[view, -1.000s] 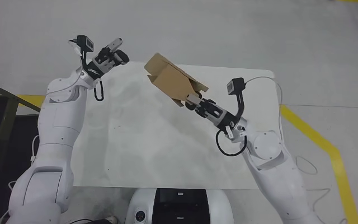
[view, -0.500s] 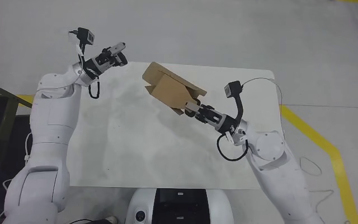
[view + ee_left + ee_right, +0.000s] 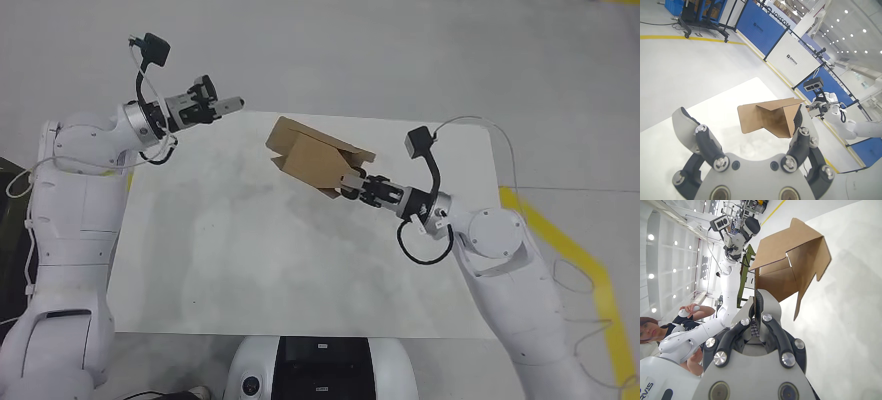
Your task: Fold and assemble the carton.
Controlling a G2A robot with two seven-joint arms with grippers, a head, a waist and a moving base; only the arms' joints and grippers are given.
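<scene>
While the carton was only partly formed, the left gripper [image 3: 228,102] hung over the far left corner of the white table [image 3: 250,270]. Its fingers were spread wide with nothing between them, and it pointed toward the box from well apart. Right of it, over the far middle of the table, the brown cardboard carton [image 3: 310,158] was held tilted and appeared to be lifted clear of the surface. Its walls stood opened into a rough sleeve, hollow at the end facing left, and its end flaps stuck out loose and unfolded. Further right, the right gripper [image 3: 348,186] was clamped on the carton's near right edge, pinching one cardboard wall tightly between its fingers [image 3: 770,306]. Judged from this, the task looked to be at an early-to-middle stage: the blank appeared to be opened up, but no flap was tucked in and neither end was closed. Squaring the sleeve, folding the flaps inward and closing the ends seemed still to be done, and that probably called for help from the free left gripper.
</scene>
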